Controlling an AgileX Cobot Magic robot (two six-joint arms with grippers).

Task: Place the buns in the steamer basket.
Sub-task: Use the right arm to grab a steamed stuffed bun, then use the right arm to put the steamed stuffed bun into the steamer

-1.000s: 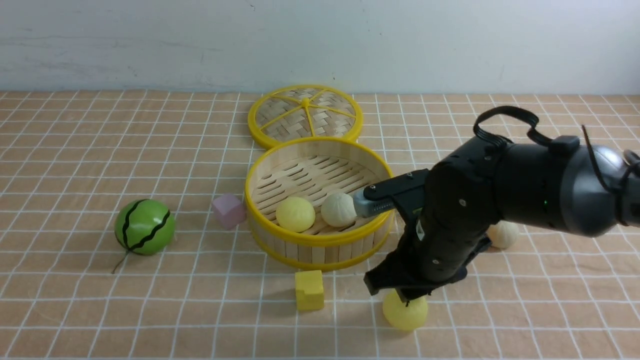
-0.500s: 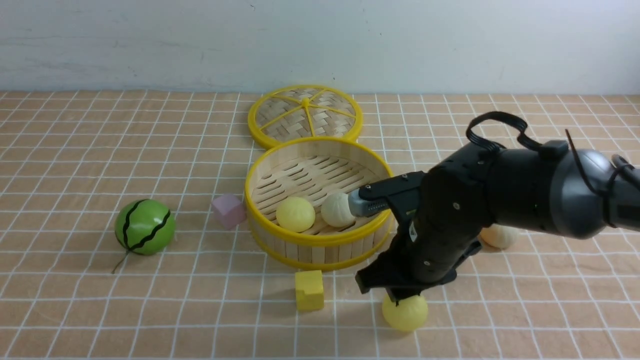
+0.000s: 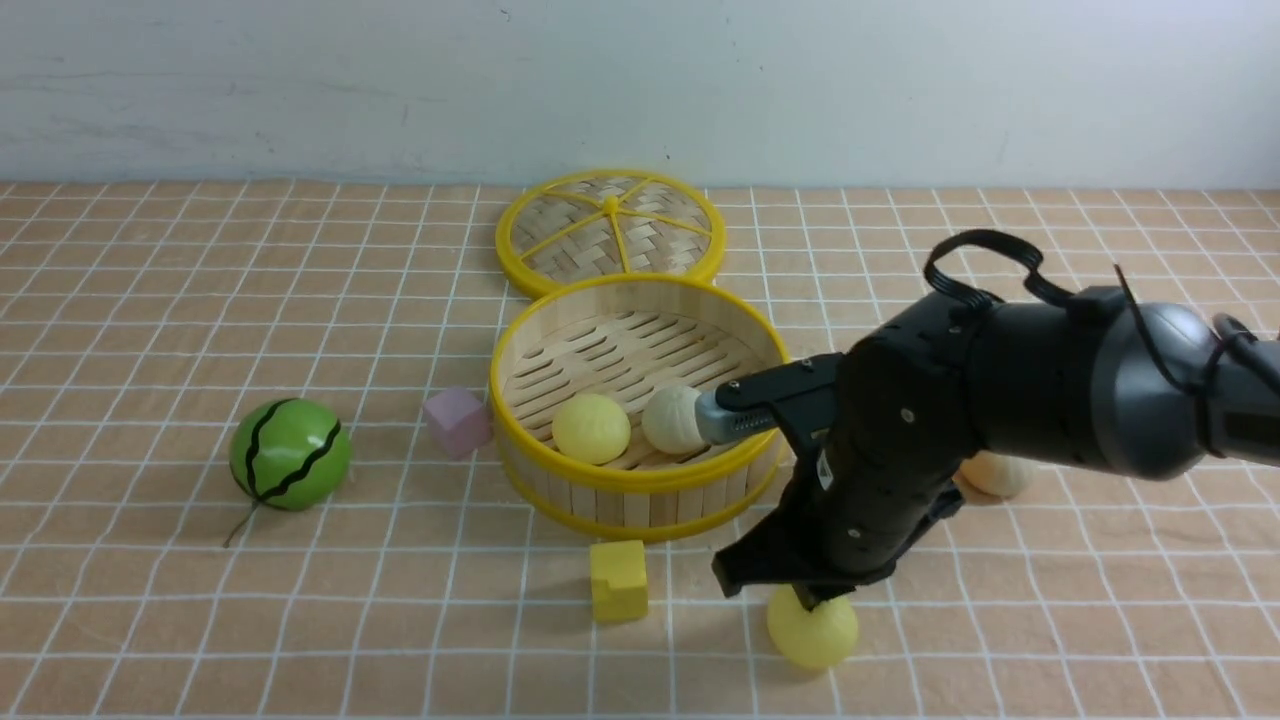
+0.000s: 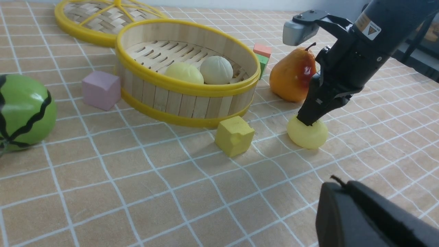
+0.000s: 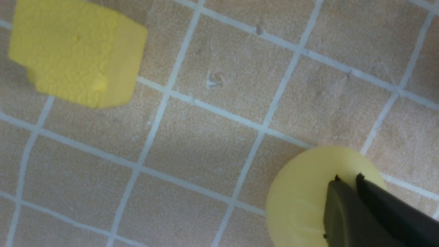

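Watermelon ball (image 3: 290,453): centre left of the front view, well apart from the basket; not your concern.
Pink cube (image 3: 457,422): just beside the basket's left wall; leave it where it is.
Steamer basket (image 3: 640,482): middle of the frame, upright, with its lid (image 3: 610,230) lying flat behind it. You have two of the four buns inside: a yellow bun (image 3: 591,428) and an off-white bun (image 3: 672,418), side by side near the front wall. That puts you about half done.
Yellow block (image 3: 618,580): on the surface (image 3: 150,620), in front of the basket.
Loose yellow bun (image 3: 815,632): lower centre-right, resting on the surface near the yellow block. This is your third bun, not yet lifted.
Right pincer (image 3: 812,600): directly on top of that bun, closed, tips pinched into its soft top. The right wrist view shows the fingers (image 5: 343,206) nearly together. The hold looks shallow, so lift gently.
Pale round thing (image 3: 995,472): right of centre, half hidden behind the right arm. It is probably the fourth bun, though you cannot be sure from here; it would be the last to go in.
Left pincer (image 4: 346,206): only a dark piece in the lower right of the left wrist view; closed, nothing showing in it.
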